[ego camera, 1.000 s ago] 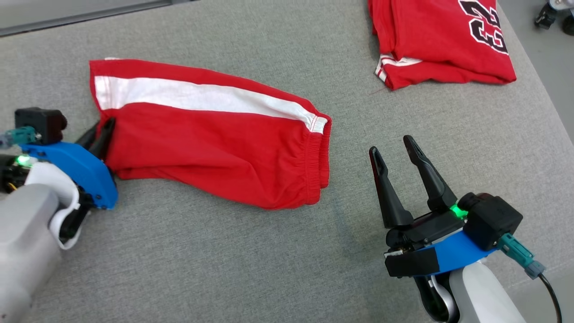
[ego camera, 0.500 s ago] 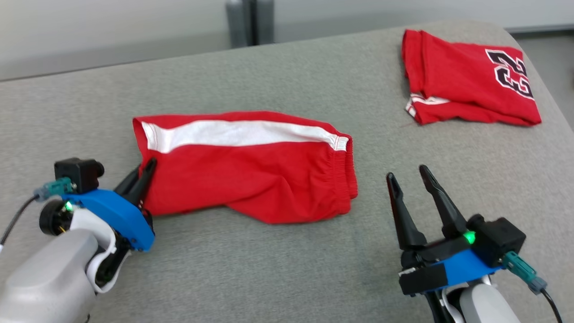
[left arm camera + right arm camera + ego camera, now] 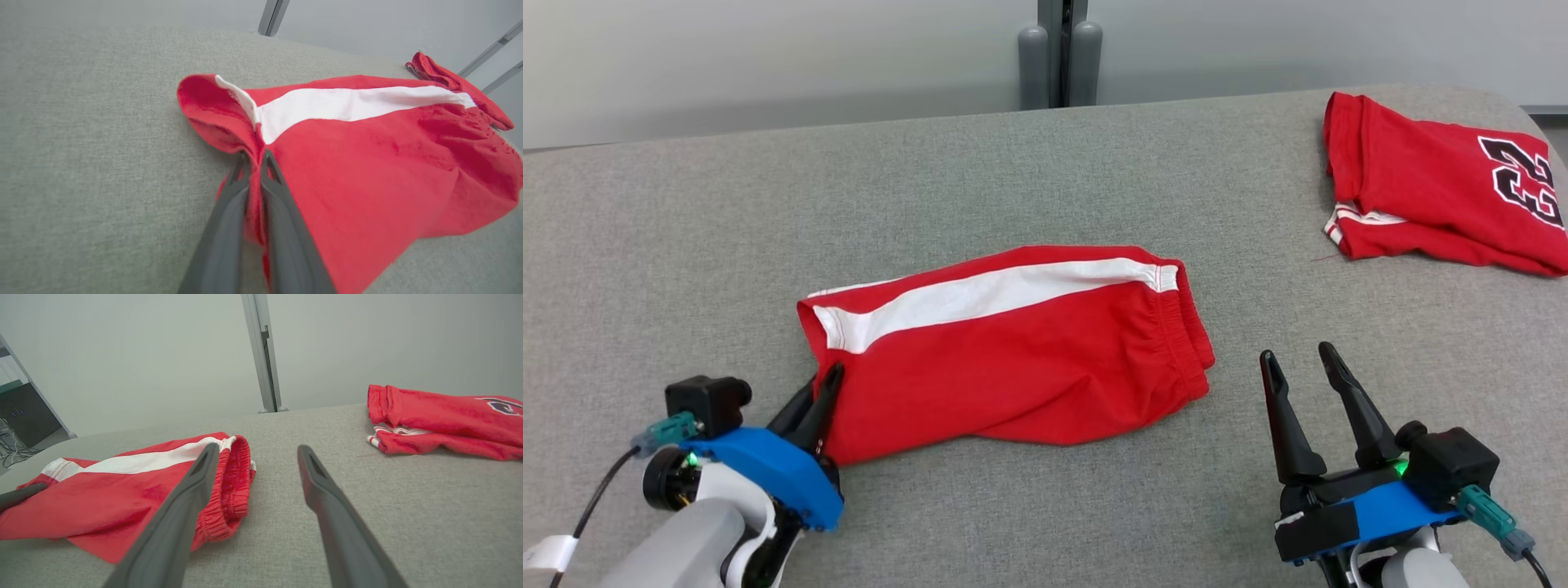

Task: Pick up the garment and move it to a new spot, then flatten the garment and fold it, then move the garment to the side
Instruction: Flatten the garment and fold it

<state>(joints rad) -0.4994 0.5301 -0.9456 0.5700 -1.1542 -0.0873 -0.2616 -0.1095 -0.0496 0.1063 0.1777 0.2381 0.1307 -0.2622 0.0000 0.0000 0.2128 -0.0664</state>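
Red shorts (image 3: 1013, 359) are lying mid-frame on the grey tabletop (image 3: 1045, 180), with my left gripper (image 3: 823, 377) pinching their hem at the lower left, while my right gripper (image 3: 1296, 353) is hovering spread at the lower right, apart from them.

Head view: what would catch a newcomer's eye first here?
The red shorts with a white stripe lie in the middle of the grey table, and the left gripper is pinched shut on their near-left hem. The right gripper stands open, right of the waistband; a folded red jersey sits at the far right corner.
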